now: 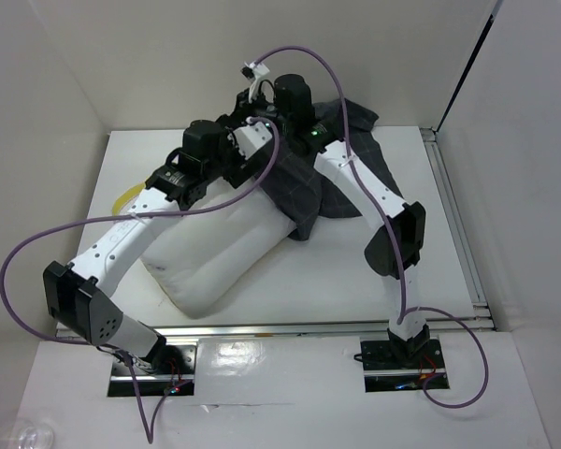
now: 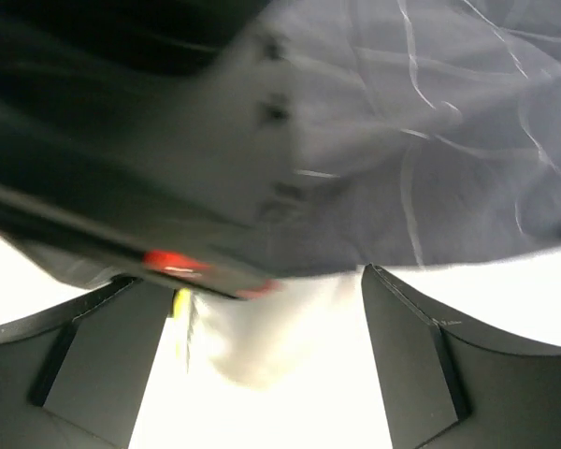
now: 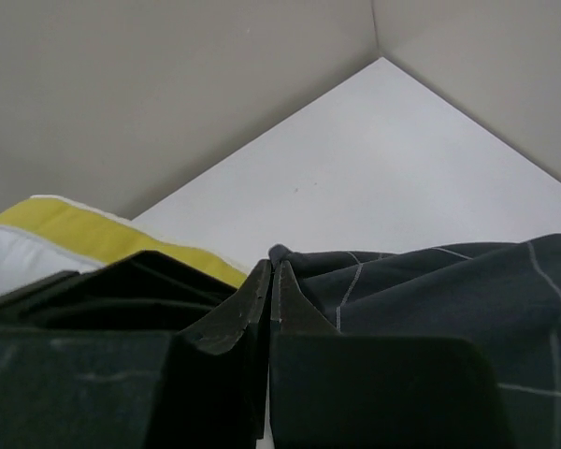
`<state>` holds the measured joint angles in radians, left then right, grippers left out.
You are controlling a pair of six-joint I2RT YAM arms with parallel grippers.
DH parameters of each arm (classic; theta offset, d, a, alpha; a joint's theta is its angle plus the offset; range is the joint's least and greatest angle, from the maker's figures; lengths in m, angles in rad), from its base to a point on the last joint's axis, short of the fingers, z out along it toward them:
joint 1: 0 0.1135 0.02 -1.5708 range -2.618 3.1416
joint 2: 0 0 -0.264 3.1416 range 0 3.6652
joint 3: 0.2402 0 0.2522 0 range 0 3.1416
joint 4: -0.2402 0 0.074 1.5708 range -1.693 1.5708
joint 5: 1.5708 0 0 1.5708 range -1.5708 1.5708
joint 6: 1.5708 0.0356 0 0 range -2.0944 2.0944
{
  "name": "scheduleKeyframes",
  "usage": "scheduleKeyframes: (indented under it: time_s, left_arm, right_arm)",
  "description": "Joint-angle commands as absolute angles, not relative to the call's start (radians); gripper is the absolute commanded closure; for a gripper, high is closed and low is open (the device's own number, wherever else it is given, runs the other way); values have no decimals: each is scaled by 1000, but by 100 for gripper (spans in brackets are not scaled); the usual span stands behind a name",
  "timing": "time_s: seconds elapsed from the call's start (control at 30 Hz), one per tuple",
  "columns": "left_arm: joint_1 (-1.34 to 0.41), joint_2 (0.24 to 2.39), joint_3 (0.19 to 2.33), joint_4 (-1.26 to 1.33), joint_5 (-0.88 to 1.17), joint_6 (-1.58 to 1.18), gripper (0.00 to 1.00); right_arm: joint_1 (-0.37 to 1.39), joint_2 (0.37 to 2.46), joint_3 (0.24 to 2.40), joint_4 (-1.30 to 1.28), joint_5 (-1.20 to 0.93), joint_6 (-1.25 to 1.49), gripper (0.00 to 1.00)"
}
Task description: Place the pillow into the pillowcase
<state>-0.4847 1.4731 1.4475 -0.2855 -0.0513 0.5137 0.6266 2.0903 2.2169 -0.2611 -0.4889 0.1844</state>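
The white pillow [image 1: 215, 253] lies slantwise on the table, a bit of its yellow band [image 1: 126, 198] showing at the left. Its far end goes under the dark checked pillowcase [image 1: 309, 192], which is bunched at the back. My left gripper [image 1: 252, 150] hovers over that far end. In the left wrist view the left gripper [image 2: 249, 276] is open, with the white pillow [image 2: 262, 346] below the wide gap and the pillowcase [image 2: 421, 140] beyond. My right gripper [image 3: 273, 267] is shut on a pinch of the pillowcase [image 3: 421, 281], with the pillow's yellow band [image 3: 93, 229] to its left.
White walls [image 1: 65, 65] enclose the table on the left, back and right. A metal rail [image 1: 453, 220] runs along the right edge and another along the near edge. Purple cables [image 1: 37, 248] loop off both arms. The two arms cross closely at the back centre.
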Motion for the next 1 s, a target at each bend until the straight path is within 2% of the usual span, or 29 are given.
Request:
scheduleKeyframes:
  time_s: [0.0,0.13,0.27,0.47,0.63,0.83,0.97]
  left_arm:
    - [-491,1482,1570,-202,-182,445,4]
    - [-470,1522,1692,-305,-328,355,4]
    - [-449,1546,1781,-449,-289,240,2]
    - [-344,1677,2029,-762,-261,111,1]
    - [-301,1652,2000,-769,-273,34,1]
    - [-310,1499,1795,-642,-160,98,1]
    - [-379,1424,1697,-609,-118,164,1]
  right_arm:
    - [675,1991,2200,-209,-571,187,100]
    - [666,1982,2178,-199,-561,187,100]
    - [657,1982,2158,-180,-552,187,100]
    - [635,1970,2158,-179,-552,187,100]
    - [626,1959,2123,-170,-497,155,100]
    - [578,1959,2077,-147,-423,111,100]
    - [543,1989,2066,-112,-390,86,100]
